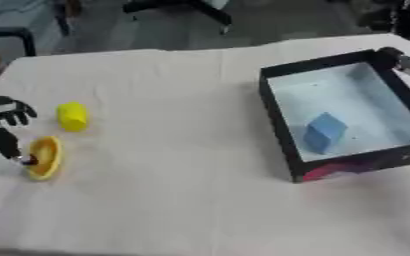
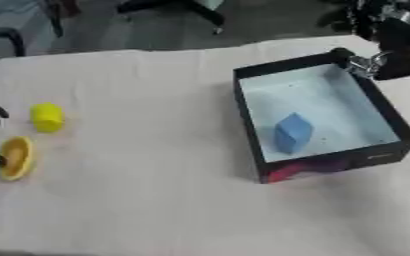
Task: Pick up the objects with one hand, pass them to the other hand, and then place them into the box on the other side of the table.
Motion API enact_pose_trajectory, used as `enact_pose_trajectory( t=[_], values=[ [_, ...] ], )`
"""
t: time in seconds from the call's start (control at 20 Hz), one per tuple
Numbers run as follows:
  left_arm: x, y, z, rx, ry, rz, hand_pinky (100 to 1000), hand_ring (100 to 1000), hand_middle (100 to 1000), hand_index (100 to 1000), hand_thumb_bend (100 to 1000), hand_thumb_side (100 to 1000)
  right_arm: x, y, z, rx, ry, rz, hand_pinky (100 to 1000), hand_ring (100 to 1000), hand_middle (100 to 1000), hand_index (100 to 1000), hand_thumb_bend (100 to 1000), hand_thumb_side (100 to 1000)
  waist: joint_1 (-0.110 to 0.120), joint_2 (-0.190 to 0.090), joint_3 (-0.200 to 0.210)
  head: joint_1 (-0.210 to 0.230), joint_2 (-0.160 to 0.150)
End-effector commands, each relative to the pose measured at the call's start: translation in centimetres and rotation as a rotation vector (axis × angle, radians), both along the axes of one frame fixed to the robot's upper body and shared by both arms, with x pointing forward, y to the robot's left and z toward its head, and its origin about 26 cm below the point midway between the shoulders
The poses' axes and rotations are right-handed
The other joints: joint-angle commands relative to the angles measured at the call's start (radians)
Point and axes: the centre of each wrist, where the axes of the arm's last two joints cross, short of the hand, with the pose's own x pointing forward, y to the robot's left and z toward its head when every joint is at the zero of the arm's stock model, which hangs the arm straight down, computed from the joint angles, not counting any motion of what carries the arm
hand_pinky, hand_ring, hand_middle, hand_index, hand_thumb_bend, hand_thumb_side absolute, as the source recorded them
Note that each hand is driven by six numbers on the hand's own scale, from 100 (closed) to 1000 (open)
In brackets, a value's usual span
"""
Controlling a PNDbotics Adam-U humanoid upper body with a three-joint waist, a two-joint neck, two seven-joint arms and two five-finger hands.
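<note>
Two yellow objects sit on the left side of a table covered in a pale cloth (image 1: 182, 165). One is a short, rounded yellow piece (image 1: 72, 116); the other is a flatter, curved yellow-orange piece (image 1: 45, 158) lying nearer the front edge, a little apart from the first.

The robot's left hand (image 1: 7, 111) comes in from the left edge, just beside the rounded yellow piece but not touching it. Its dark fingers are spread open and hold nothing. A thin dark part of the same arm reaches down to the curved piece (whether it actually touches it is unclear).

On the right side of the table stands a black-walled box (image 2: 252, 145) with a pale blue floor. A blue block (image 2: 292, 132) lies inside it, toward the near left part of the floor.

The robot's right hand (image 2: 366, 62) shows at the box's far right corner, close against the rim. It appears dark with silver parts, and how its fingers are set cannot be made out.
</note>
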Motion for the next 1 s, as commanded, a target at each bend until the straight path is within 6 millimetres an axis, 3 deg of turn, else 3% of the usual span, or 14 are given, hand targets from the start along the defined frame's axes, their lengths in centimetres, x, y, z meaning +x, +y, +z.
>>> enact_pose_trajectory(
  t=[0.05,0.35,0.6,0.8,0.85,1.0],
  values=[
    [0.1,1.6,0.8,0.007,-0.012,0.072,822,845,768,877,555,150,-0.2,-0.3,0.9,-0.017,-0.026,-0.006,1000,1000,797,1000,254,248,0.007,-0.033,0.0,0.004,-0.007],
    [1.1,1.7,-1.5,-0.084,0.09,0.103,831,855,777,833,528,203,-0.1,-0.2,0.9,-0.019,-0.03,-0.004,1000,1000,794,1000,253,249,0.004,-0.032,-0.007,0.007,-0.005],
    [1.6,1.4,-2.4,-0.15,0.143,0.083,841,866,793,860,515,231,-0.1,-0.1,0.8,-0.023,-0.029,-0.002,1000,1000,791,1000,252,250,0.005,-0.032,-0.011,0.008,-0.006],
    [2.1,0.8,-2.9,-0.203,0.172,0.057,850,872,795,853,477,197,0.0,0.0,0.7,-0.025,-0.026,0.001,1000,1000,793,1000,251,252,0.006,-0.032,-0.012,0.009,-0.008],
    [2.2,0.6,-2.9,-0.216,0.178,0.045,855,876,798,846,435,141,0.0,0.1,0.7,-0.026,-0.026,0.002,1000,1000,795,1000,250,251,0.005,-0.032,-0.013,0.009,-0.008],
    [2.3,0.0,-2.9,-0.241,0.188,0.011,860,878,796,818,357,100,0.1,0.1,0.7,-0.03,-0.026,0.003,1000,1000,794,1000,249,252,0.005,-0.031,-0.015,0.009,-0.008]
  ],
)
